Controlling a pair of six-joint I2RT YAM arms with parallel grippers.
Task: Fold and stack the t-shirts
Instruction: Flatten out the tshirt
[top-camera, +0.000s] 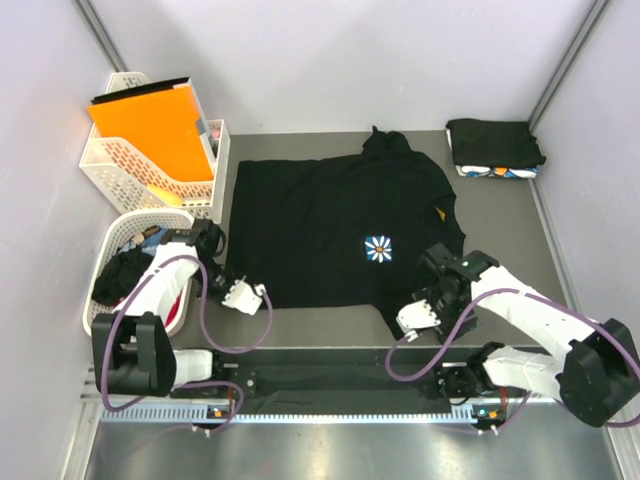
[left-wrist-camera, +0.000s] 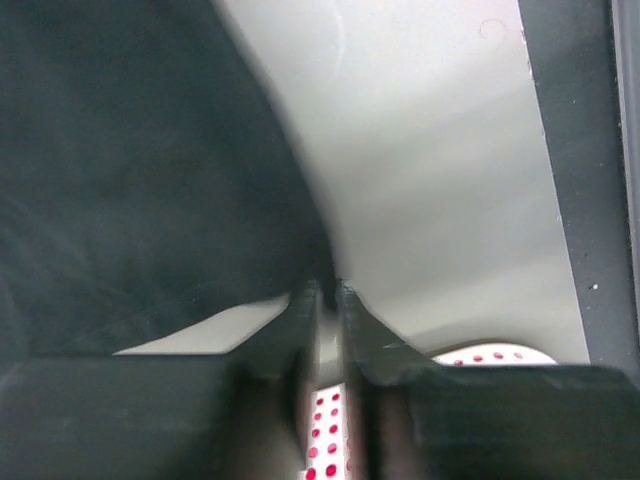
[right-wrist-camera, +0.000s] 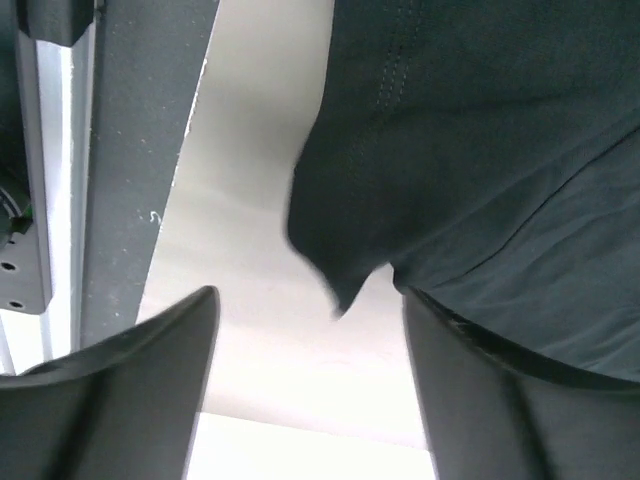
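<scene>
Left gripper (top-camera: 232, 288) (left-wrist-camera: 327, 288) of mine is barely open and still empty at the lower left corner of the black shirt (top-camera: 330, 230) (left-wrist-camera: 130, 170), the cloth edge running right up to the tips. My right gripper (top-camera: 408, 318) (right-wrist-camera: 308, 298) is spread wide at the shirt's (right-wrist-camera: 480, 150) lower right corner, which hangs between the fingers (right-wrist-camera: 150, 370), unclamped. In the top view the shirt lies flat mid-frame on the table (top-camera: 300, 320), collar toward the right, its flower print (top-camera: 379, 248) right of centre. A folded stack (top-camera: 495, 148) sits in the upper right of the frame.
</scene>
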